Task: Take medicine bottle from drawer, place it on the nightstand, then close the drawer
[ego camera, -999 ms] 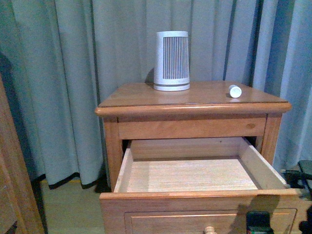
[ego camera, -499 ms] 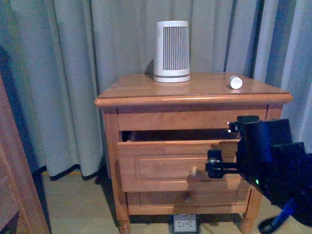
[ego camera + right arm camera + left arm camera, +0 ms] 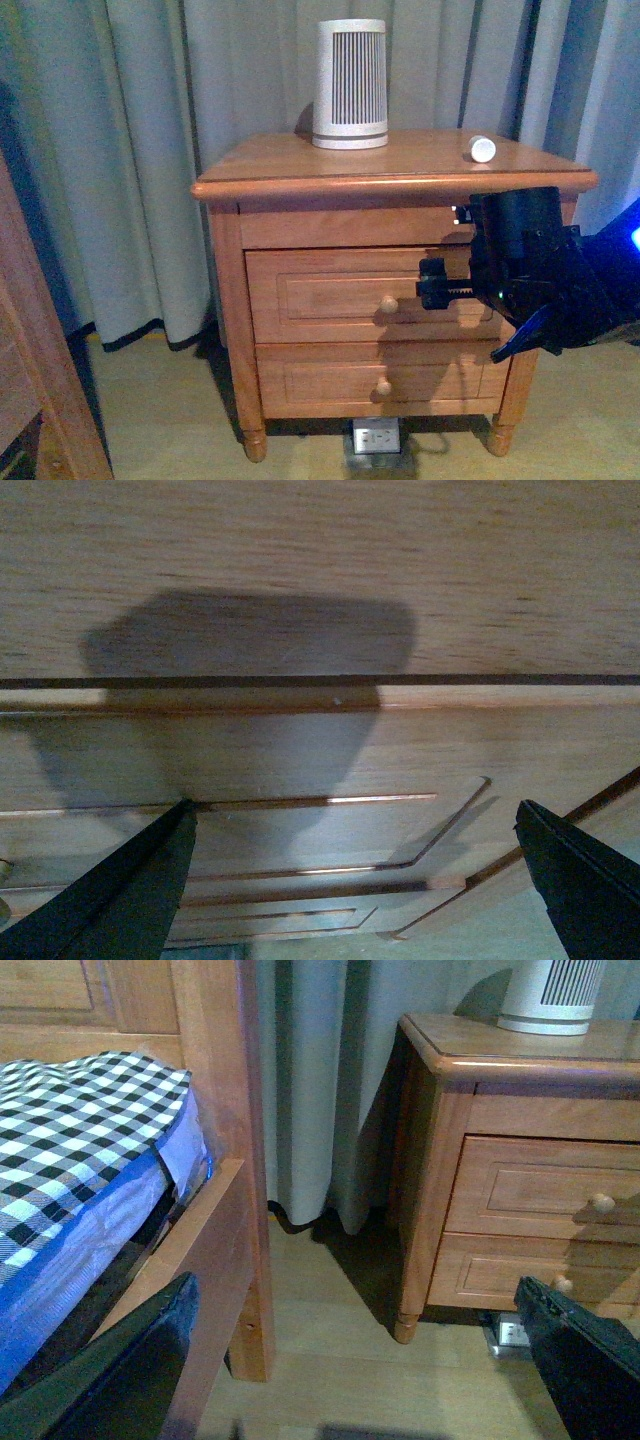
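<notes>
At the far left of your front view stands the edge of a wooden bed frame (image 3: pixel 40 400); your left wrist camera shows the same frame beside a checked blanket (image 3: pixel 80 1130) lying over a blue sheet (image 3: pixel 90 1250). Grey curtains (image 3: pixel 120 150) hang behind everything. Your left gripper (image 3: pixel 360 1380) appears only in its own wrist view, where its two dark fingers (image 3: pixel 120 1380) stand wide apart with nothing between them, aimed at the floor between bed and nightstand (image 3: pixel 300 165).

The nightstand occupies the centre of your front view. On its top, toward the back, stands a ribbed cone-shaped device (image 3: pixel 350 85). Below the top, the drawer (image 3: pixel 330 295) sits pushed fully in, its front flush with the frame, its round knob (image 3: pixel 387 304) facing you. The lower drawer (image 3: pixel 330 375) is likewise shut. A wall socket (image 3: pixel 375 438) shows at floor level under the nightstand.

Toward the right of the top, near the front edge and well apart from the cone, lies the medicine bottle (image 3: pixel 481 149) on its side, cap end toward you. Your right gripper (image 3: pixel 432 284) hangs in front of the drawer, just right of the knob; its wrist view shows both fingers (image 3: pixel 110 900) spread wide, empty, close against the drawer panel.
</notes>
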`<state>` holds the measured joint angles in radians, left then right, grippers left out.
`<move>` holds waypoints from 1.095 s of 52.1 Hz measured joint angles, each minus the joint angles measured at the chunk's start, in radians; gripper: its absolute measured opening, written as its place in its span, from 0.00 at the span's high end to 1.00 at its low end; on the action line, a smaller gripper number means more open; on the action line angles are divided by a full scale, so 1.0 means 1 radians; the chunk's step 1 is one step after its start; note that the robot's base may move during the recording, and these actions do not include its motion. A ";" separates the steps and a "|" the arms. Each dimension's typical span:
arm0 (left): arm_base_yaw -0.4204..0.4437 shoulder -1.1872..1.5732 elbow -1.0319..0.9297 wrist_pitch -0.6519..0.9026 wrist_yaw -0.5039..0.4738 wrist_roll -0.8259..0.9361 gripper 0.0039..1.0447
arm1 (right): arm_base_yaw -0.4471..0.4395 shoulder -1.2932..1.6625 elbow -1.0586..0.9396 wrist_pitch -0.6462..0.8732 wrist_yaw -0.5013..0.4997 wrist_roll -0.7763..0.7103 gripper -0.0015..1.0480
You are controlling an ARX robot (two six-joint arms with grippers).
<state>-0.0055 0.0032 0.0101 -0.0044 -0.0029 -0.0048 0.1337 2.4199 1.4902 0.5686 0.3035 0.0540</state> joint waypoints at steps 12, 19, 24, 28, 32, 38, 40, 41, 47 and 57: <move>0.000 0.000 0.000 0.000 0.000 0.000 0.06 | 0.034 -0.354 -0.413 0.068 0.018 0.064 0.07; 0.000 0.000 0.000 0.000 0.000 0.000 0.06 | 0.055 -0.626 -0.649 0.064 0.028 0.053 0.07; 0.000 0.000 0.000 0.000 0.000 0.000 0.06 | 0.067 -0.914 -0.862 0.037 0.073 0.015 0.07; 0.000 0.000 0.000 0.000 0.000 0.000 0.06 | 0.087 -1.175 -1.011 -0.006 0.137 -0.021 0.07; 0.000 0.000 0.000 0.000 0.000 0.000 0.06 | 0.118 -1.385 -1.115 -0.043 0.193 -0.058 0.07; 0.000 0.000 0.000 0.000 0.000 0.000 0.06 | 0.173 -1.675 -1.231 -0.163 0.293 -0.076 0.07; 0.000 0.000 0.000 0.000 0.000 0.000 0.06 | 0.195 -1.774 -1.268 -0.209 0.337 -0.081 0.07; 0.000 0.000 0.000 0.000 0.000 0.000 0.06 | 0.206 -1.822 -1.284 -0.231 0.357 -0.083 0.07; 0.000 0.000 0.000 0.000 0.000 0.000 0.06 | 0.280 -2.064 -1.356 -0.376 0.464 -0.086 0.07; 0.000 0.000 0.000 0.000 0.000 0.000 0.06 | 0.304 -2.219 -1.402 -0.492 0.497 -0.069 0.07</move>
<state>-0.0055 0.0032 0.0101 -0.0044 -0.0025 -0.0048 0.4377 0.2012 0.0887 0.0765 0.8005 -0.0154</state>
